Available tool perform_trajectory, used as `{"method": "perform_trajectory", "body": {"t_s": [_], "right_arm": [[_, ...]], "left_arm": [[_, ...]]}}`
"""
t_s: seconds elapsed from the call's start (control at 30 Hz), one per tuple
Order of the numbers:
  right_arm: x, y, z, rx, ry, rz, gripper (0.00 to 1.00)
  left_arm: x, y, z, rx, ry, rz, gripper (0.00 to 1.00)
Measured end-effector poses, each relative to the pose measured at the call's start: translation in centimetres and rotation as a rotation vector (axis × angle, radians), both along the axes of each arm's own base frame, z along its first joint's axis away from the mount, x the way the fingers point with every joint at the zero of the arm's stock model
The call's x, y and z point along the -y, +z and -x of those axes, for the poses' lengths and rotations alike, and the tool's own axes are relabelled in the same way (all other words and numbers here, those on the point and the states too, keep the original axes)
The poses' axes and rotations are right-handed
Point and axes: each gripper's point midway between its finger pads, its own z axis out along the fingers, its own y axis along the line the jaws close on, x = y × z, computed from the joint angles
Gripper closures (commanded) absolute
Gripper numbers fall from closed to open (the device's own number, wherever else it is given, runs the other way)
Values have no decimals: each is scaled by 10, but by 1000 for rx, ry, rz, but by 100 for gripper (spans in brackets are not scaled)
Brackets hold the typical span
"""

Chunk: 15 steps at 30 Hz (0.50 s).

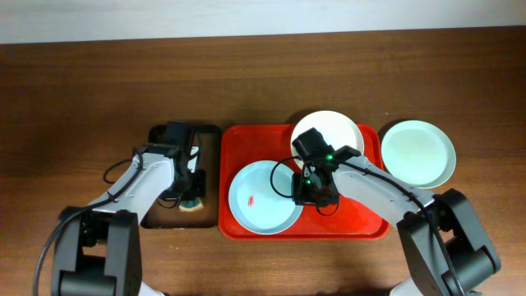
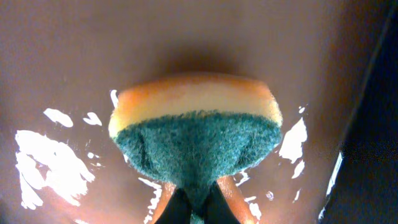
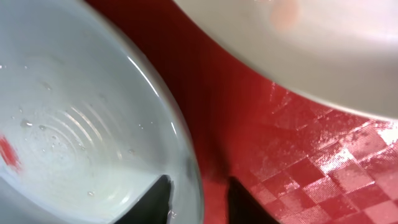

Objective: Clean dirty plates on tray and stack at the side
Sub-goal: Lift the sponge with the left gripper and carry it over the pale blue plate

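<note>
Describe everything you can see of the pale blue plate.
The pale blue plate is round, shallow and glossy, with faint concentric rings, droplets and a small red smear left of centre. It lies flat on the red tray, front left. The right claw straddles its right rim, open. The white plate sits close behind.

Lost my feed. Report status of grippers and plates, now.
Left gripper shut on sponge over brown tray. Right gripper open, astride rim of blue plate on red tray. Blue plate smeared red; mint plate off tray. White plate close by.
</note>
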Motion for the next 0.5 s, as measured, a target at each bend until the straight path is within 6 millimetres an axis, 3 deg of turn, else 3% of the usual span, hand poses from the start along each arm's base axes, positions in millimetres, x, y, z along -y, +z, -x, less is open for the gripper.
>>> {"method": "perform_trajectory", "body": {"t_s": [0.07, 0.13, 0.2, 0.23, 0.27, 0.33, 0.43, 0.47, 0.5], "right_arm": [[-1, 0, 1, -3, 2, -5, 89], [-4, 1, 2, -15, -2, -24, 96], [-5, 1, 3, -16, 1, -28, 96], [-5, 1, 3, -17, 2, -30, 86], [-5, 1, 3, -17, 3, -32, 64], [-6, 2, 2, -12, 3, -37, 60], [-11, 3, -5, 17, 7, -56, 89], [-11, 3, -6, 18, 0, -58, 96], [-11, 3, -6, 21, 2, -59, 96]], "left_arm": [[0, 9, -2, 8, 1, 1, 100], [3, 41, -16, 124, 1, 21, 100], [4, 70, -23, 218, 2, 36, 100], [4, 82, -22, 251, 1, 42, 100], [4, 92, -22, 282, 2, 46, 100], [4, 104, -22, 319, 2, 52, 100], [3, 101, -21, 314, 2, 52, 100], [3, 100, -20, 312, 1, 52, 100], [3, 96, -19, 308, 2, 50, 100]]}}
